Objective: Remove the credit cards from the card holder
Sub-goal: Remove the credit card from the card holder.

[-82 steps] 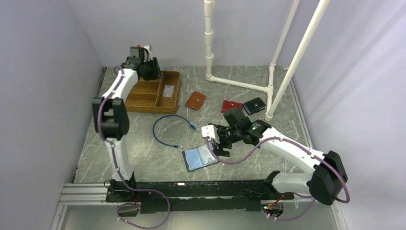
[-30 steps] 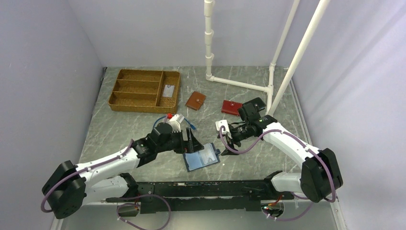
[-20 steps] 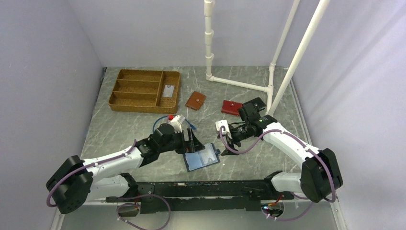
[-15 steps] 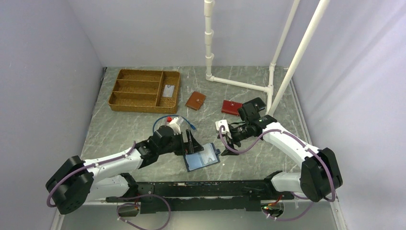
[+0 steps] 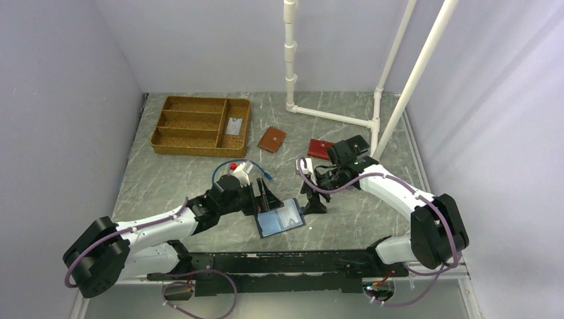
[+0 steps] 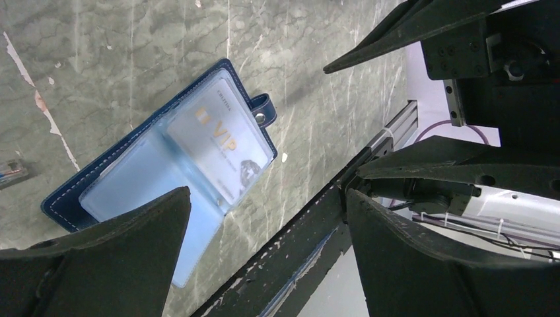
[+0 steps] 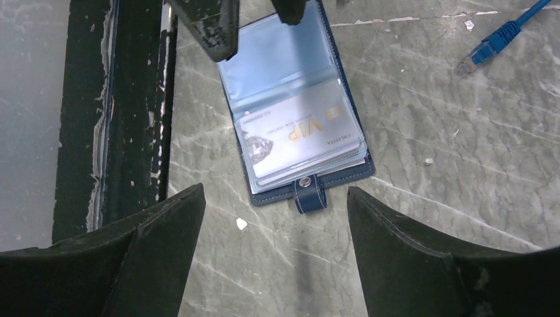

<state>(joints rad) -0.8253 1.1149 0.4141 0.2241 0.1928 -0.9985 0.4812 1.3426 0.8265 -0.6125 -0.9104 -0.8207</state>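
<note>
On the grey bench (image 5: pixel 166 179) the navy card holder (image 5: pixel 279 218) lies open near the front middle, wide-spread left fingers (image 5: pixel 265 198) at its far-left edge, wide-spread empty right fingers (image 5: pixel 313 201) just right, a pale card (image 7: pixel 300 142) sleeved inside.

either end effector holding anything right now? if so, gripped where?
Nothing is held. The left end effector and right end effector both hover open over the opened card holder, apart from it, with a card in its clear sleeve.
</note>
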